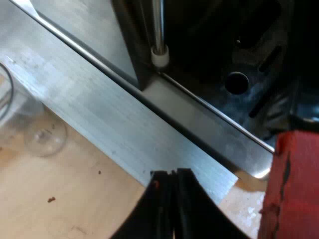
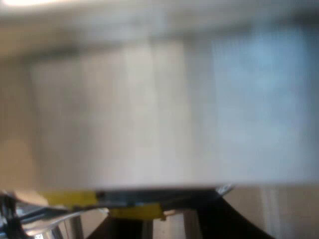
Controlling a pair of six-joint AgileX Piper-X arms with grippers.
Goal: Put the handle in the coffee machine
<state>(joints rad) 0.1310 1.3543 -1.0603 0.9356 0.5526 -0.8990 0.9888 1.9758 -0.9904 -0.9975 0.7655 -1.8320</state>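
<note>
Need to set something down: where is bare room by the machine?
Bare table lies between the glass and the left gripper, bordered by the machine's base. It is crowded by the red handle end and around the steam wand.

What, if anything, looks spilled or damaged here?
A few dark crumbs, perhaps coffee grounds, lie on the wooden table near the glass. The handle's red end looks scuffed, with a dark crack along its edge. Nothing else stands out.
</note>
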